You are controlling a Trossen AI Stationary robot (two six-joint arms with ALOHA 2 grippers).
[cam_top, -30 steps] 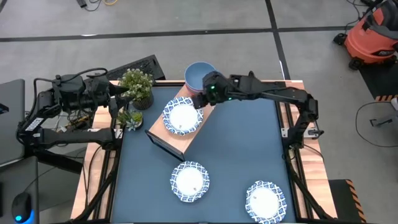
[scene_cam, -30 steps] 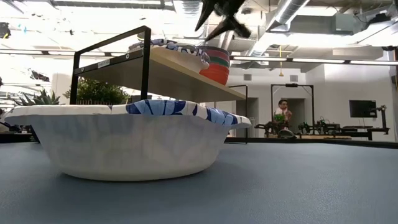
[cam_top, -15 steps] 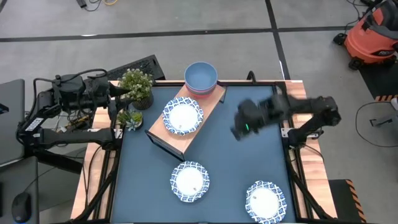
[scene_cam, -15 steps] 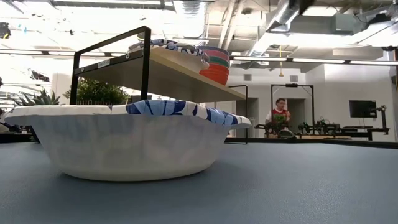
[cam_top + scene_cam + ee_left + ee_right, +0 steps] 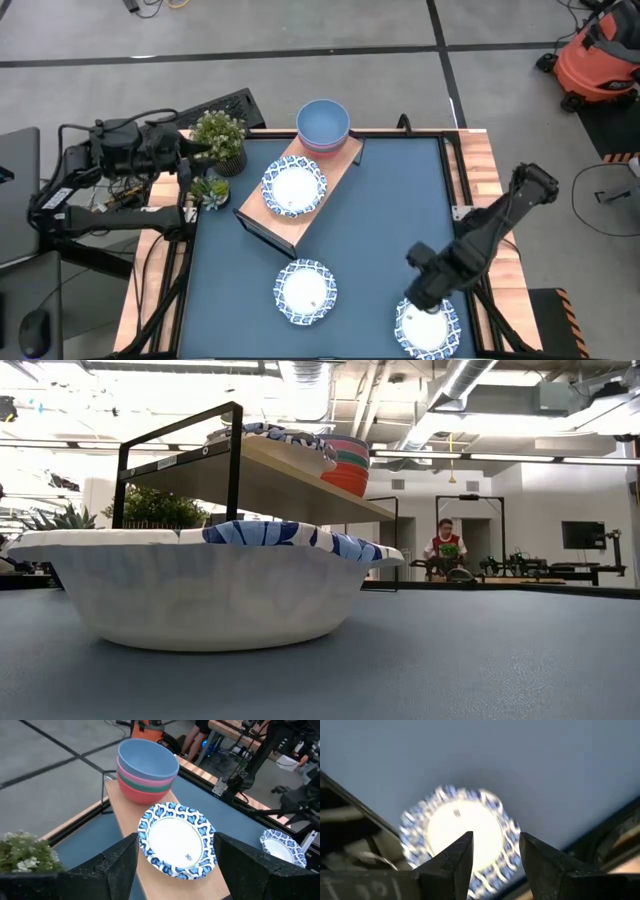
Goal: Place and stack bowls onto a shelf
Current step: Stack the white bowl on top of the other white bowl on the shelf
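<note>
Right gripper point(image 5: 492, 851) of mine hangs over patterned bowl point(image 5: 428, 326) at table's near right corner, fingers parted, holding nothing. Left gripper point(image 5: 175, 857) wide, parked beside shelf point(image 5: 335, 170) with stacked bowls point(image 5: 323, 124).

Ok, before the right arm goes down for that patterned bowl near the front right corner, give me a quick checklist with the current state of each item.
1. Right gripper over the near-right patterned bowl: ok, it hovers at the bowl's far edge.
2. Right fingers open and empty: ok, the bowl shows through the gap between them.
3. Room on the shelf: ok, one patterned bowl sits on it, ready to take another, beside the stack of small bowls.
4. Left gripper out of the way: ok, parked at the table's left edge by the plants.
5. Other loose bowl clear of the path: ok, it sits apart on the table.
6. Exact height above the bowl: cannot tell.
</note>
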